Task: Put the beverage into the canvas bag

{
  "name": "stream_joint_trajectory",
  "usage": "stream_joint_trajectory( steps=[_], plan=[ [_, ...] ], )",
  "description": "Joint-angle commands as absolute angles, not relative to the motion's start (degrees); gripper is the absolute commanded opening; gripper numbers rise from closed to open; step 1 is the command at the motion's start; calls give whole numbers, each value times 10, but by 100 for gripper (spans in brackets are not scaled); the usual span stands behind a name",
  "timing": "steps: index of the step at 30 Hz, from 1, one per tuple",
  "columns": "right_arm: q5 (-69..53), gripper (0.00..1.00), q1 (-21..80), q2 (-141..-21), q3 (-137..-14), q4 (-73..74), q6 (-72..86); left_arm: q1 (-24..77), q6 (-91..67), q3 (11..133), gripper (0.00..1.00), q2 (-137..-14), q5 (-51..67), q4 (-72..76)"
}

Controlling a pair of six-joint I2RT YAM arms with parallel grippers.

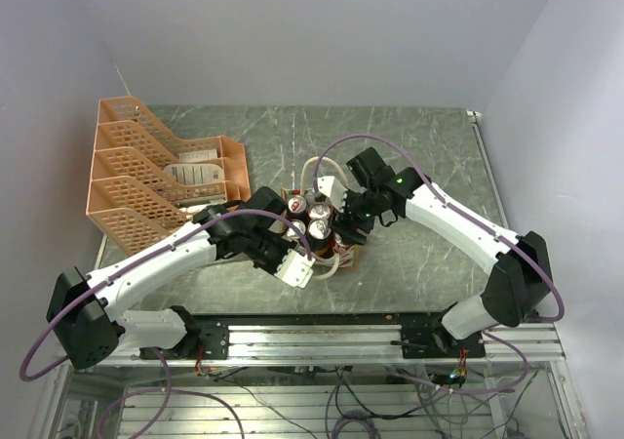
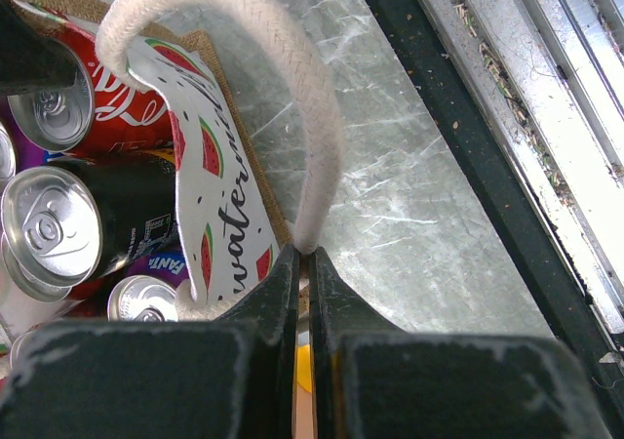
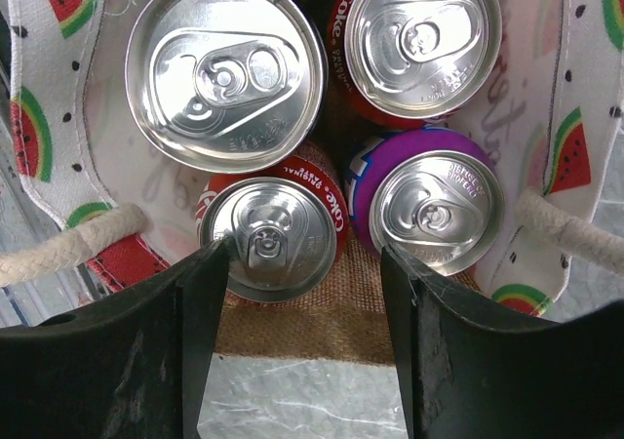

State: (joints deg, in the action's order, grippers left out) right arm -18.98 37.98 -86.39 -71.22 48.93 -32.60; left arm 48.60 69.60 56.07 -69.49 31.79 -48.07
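On grey marbled table [image 1: 419,156], canvas bag [image 2: 226,190], orange rack [image 1: 146,180], pale walls [image 1: 312,39]

The tan canvas bag [image 2: 222,180], with white watermelon-print panels and rope handles [image 2: 314,98], stands open, packed with upright cans: a red Coke can [image 3: 274,236] beside a purple one [image 3: 436,205], another Coke [image 3: 422,41], a wider can [image 3: 226,68]

White-shelled arms [image 1: 156,263] with black joints and purple cables [image 1: 336,144] end in a black left hand [image 2: 304,259] and right hand [image 3: 304,263].
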Motion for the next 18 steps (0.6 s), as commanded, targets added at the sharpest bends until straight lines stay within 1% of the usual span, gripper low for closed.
stream_joint_trajectory(
  steps=[1, 10, 18],
  plan=[
    [-155, 64, 382, -853, -689, 477, -333, 493, 694, 570, 7, -698, 334, -476],
    [-139, 63, 383, -853, -648, 434, -334, 493, 692, 570, 7, -695, 337, -477],
    [-144, 67, 380, -813, -685, 456, -335, 492, 685, 576, 7, -691, 345, -480]
  ],
)
